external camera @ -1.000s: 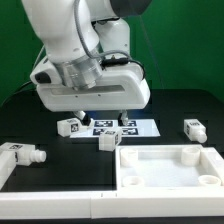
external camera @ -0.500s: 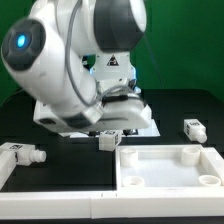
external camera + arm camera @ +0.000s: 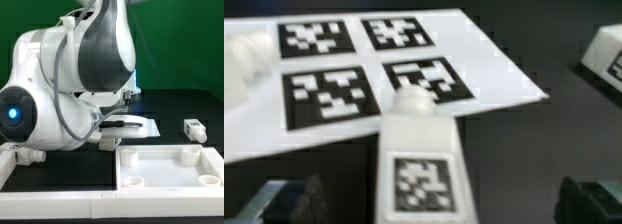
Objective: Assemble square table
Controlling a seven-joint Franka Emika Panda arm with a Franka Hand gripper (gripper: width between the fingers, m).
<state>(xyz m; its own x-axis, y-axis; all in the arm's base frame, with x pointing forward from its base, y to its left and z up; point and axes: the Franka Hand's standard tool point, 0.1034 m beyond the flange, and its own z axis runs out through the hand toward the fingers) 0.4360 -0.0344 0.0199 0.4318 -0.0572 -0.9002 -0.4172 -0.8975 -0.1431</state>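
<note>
The white square panel [image 3: 170,165] with raised rim and round corner sockets lies at the front on the exterior view's right. One stubby tagged leg [image 3: 416,150] lies partly on the marker board [image 3: 367,70], with its end between my fingers; it also shows in the exterior view [image 3: 108,141]. My gripper [image 3: 438,202] is open, one dark finger on each side of the leg, not touching it. In the exterior view the arm [image 3: 80,90] hides part of the gripper. Other legs lie at the exterior view's right [image 3: 194,128] and left [image 3: 25,155].
A long white border bar [image 3: 60,200] runs along the front edge. In the wrist view another leg [image 3: 242,65] lies on the marker board's edge and a white part [image 3: 601,55] lies off the board on the black table.
The arm has swung round and come down toward the exterior view's left, now covering the marker board's left part and the legs there. The leg by the board has not moved.
</note>
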